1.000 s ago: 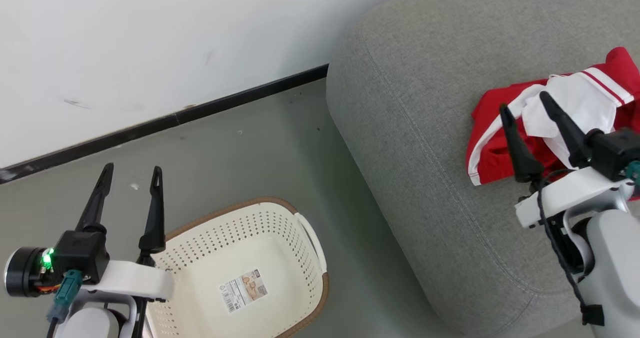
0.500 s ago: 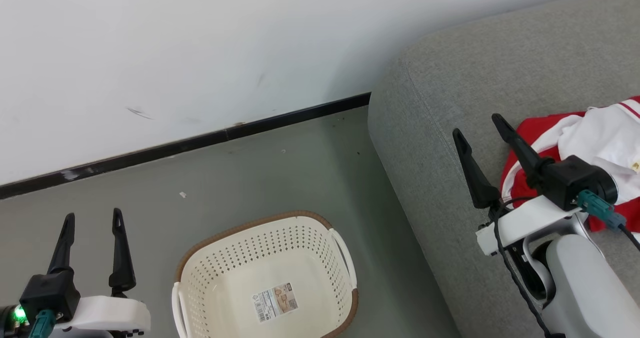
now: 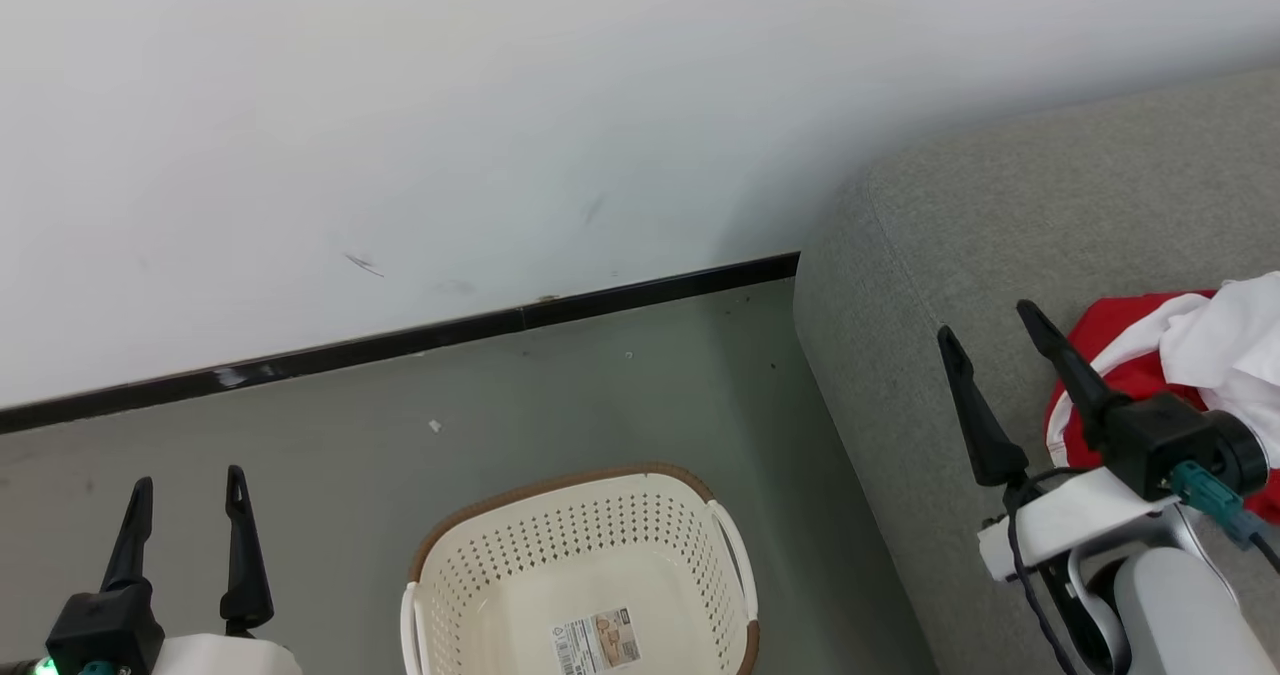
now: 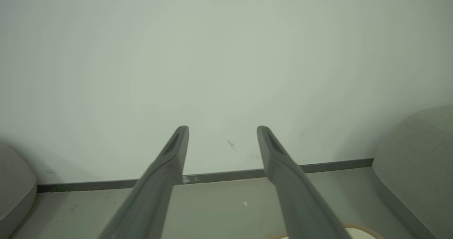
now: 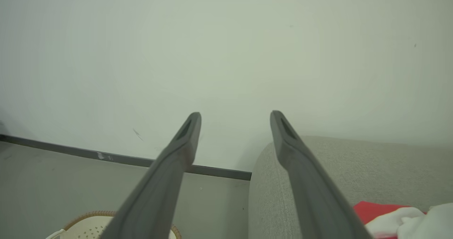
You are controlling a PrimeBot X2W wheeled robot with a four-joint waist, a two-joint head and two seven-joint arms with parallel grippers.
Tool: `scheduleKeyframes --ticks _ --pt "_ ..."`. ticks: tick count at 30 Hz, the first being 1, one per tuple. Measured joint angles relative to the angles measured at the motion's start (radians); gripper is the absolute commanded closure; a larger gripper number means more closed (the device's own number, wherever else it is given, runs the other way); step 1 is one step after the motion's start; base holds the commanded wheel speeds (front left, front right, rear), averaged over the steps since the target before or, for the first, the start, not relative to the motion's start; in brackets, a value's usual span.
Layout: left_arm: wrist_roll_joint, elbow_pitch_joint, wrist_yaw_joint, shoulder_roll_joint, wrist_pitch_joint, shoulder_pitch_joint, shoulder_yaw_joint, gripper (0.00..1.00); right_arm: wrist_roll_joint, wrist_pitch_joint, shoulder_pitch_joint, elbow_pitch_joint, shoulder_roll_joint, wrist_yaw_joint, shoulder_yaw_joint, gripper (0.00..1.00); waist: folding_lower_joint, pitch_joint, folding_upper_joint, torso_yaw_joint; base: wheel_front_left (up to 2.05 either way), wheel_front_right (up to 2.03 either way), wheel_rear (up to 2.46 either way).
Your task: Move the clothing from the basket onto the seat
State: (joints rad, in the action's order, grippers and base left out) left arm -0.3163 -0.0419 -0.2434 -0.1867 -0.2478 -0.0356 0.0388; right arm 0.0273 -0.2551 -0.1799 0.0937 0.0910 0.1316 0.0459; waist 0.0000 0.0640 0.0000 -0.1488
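Black left hand [image 3: 190, 477] spread, right hand [image 3: 984, 318] spread

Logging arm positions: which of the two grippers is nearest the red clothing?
The right gripper, open over the seat, just beside the clothing. The left gripper, also open, is over the floor on the far side of the basket.

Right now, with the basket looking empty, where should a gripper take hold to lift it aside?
Probably take the basket by the white side handle facing the seat, coming down from above. That handle is a thin loop standing off the brown rim, so open jaws could straddle it more easily than the wide perforated wall.
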Motion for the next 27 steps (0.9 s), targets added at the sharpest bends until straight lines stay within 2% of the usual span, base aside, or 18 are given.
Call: scheduleKeyframes --ticks 12,27 --pt "0.000 -0.008 0.018 0.007 0.000 -0.049 0.017 0.00 0.021 0.000 0.136 -0.043 -0.031 0.000 -0.046 0.00 0.0000 -0.068 0.0000 0.027 0.00 0.00 0.00" --pt "0.000 -0.016 0.027 0.018 0.000 -0.080 0.032 0.00 0.026 0.000 0.202 -0.072 -0.041 0.000 -0.037 0.00 0.0000 -0.112 0.0000 0.038 0.00 0.00 0.00"
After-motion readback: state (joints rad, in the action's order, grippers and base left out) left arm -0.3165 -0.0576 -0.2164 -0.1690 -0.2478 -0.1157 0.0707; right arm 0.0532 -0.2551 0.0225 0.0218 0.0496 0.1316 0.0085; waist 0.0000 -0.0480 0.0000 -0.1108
